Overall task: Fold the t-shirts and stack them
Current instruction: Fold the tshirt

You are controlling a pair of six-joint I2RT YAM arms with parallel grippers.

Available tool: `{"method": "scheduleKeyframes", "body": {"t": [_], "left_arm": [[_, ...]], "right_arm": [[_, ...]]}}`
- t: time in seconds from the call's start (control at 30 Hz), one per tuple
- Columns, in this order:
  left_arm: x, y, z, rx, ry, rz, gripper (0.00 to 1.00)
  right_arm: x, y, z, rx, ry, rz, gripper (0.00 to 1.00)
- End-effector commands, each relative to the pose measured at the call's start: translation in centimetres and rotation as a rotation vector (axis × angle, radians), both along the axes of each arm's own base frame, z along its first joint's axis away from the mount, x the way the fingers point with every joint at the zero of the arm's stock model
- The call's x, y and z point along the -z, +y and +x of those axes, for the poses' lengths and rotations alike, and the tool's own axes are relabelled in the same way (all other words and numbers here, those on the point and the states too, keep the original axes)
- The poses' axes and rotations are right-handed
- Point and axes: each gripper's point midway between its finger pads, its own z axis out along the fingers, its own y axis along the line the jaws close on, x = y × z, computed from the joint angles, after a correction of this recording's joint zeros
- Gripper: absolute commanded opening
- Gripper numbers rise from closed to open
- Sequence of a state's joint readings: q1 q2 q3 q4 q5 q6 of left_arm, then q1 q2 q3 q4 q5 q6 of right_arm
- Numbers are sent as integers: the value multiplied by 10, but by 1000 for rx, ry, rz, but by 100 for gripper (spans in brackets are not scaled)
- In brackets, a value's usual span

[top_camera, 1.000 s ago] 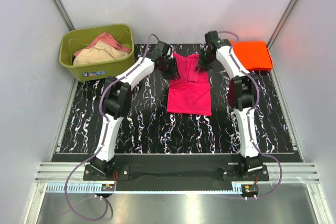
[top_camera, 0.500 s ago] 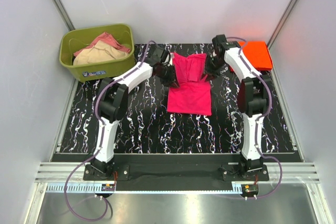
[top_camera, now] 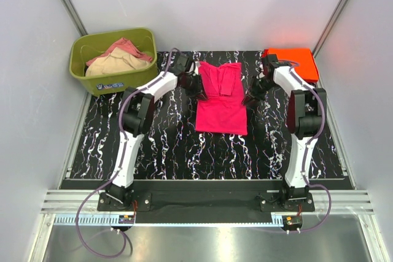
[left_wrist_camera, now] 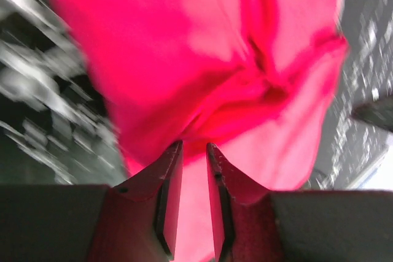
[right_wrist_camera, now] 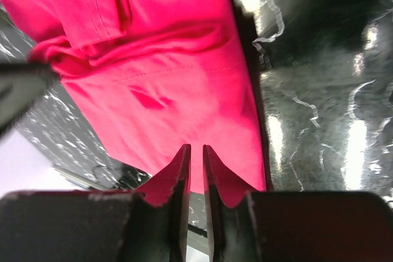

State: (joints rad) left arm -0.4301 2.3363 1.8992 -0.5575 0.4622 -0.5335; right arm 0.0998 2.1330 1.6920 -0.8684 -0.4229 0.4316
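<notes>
Hot pink t-shirt: the hot pink t-shirt [top_camera: 221,111] of soft matte cloth is laid flat at the middle of the black white-veined mat [top_camera: 153,139], hem folded up to the shirt's middle. Both short sleeves are turned in over the chest, so a narrow, roughly rectangular outline is formed.
Orange-red t-shirt: the orange-red t-shirt [top_camera: 293,62] is seen as a folded, flat square at the far right corner of the mat, well apart from the pink one.
Left gripper: the left gripper [top_camera: 198,87] is set at the shirt's left edge, beside the folded sleeve. Its fingers are pressed almost together, with only a thin slit left. Whether cloth is pinched cannot be told.
Right gripper: the right gripper [top_camera: 250,97] is held just beside the shirt's right edge, fingers likewise drawn nearly together, with nothing seen between them.
Left wrist view only: creases are shown bunched toward the fingertips [left_wrist_camera: 178,148] – blurred, and not visible from above.
Right wrist view only: a stitched seam and the mat's glossy, reflective surface [right_wrist_camera: 319,90] are shown, while from above the mat looks dull.
Olive-green plastic tub: the olive-green plastic tub [top_camera: 123,80], smooth-walled with rounded corners, is placed at the far left, with crumpled beige and salmon cloths [top_camera: 116,56] inside.
</notes>
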Motion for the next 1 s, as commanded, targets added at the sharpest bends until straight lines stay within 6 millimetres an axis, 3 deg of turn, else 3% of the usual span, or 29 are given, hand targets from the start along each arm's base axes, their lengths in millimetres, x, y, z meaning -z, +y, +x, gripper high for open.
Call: {"method": "scheduleKeyframes", "body": {"t": [0.0, 0.03, 0.1, 0.2, 0.23, 0.3, 0.33, 0.4, 0.43, 0.5, 0.57, 0.6, 0.63, 0.8, 0.83, 0.87, 0.93, 0.97], "left_arm": [[3, 16, 41, -22, -62, -27, 27], [8, 24, 48, -40, -62, -23, 27], [-4, 28, 61, -51, -104, -23, 28], [-37, 34, 73, -70, -183, -25, 32], [-54, 35, 75, -76, -212, -35, 32], [-69, 37, 73, -90, -229, -39, 34], [-88, 38, 71, -94, -254, -49, 34], [-89, 43, 61, -107, -239, -38, 39], [-102, 43, 56, -103, -254, -48, 39], [-93, 47, 40, -90, -222, -35, 40], [-100, 52, 27, -81, -225, -31, 40], [-84, 57, 15, -80, -182, -10, 40], [-87, 59, 6, -75, -182, -9, 40], [-46, 66, -49, 14, -52, -6, 44], [-47, 68, -55, 11, -47, -4, 48], [-35, 72, -68, 1, -4, 4, 49], [-40, 72, -73, -27, -20, -21, 52], [-27, 75, -88, -66, 39, -34, 56]], "right_arm": [[-39, -7, 16, 47, -95, 73, 20], [-42, -10, 16, 54, -101, 79, 20], [-55, -17, 15, 69, -127, 83, 21], [-62, -19, 2, 65, -129, 82, 22], [-55, -19, -9, 65, -100, 84, 24], [-56, -17, -19, 63, -98, 94, 27], [-44, -16, -34, 70, -51, 97, 30], [-44, -15, -43, 70, -67, 108, 37], [-36, -14, -55, 72, -39, 122, 38], [-37, -10, -61, 67, -54, 148, 44], [-33, 0, -72, 51, -39, 214, 45], [-32, 3, -76, 50, -36, 239, 48], [-29, 8, -85, 42, -13, 281, 50], [-17, 18, -100, 19, 30, 358, 61], [-13, 19, -106, 39, 58, 378, 61], [-15, 20, -102, 45, 26, 384, 62], [-9, 21, -108, 87, 43, 390, 65], [-11, 21, -103, 91, -1, 397, 67]]}}
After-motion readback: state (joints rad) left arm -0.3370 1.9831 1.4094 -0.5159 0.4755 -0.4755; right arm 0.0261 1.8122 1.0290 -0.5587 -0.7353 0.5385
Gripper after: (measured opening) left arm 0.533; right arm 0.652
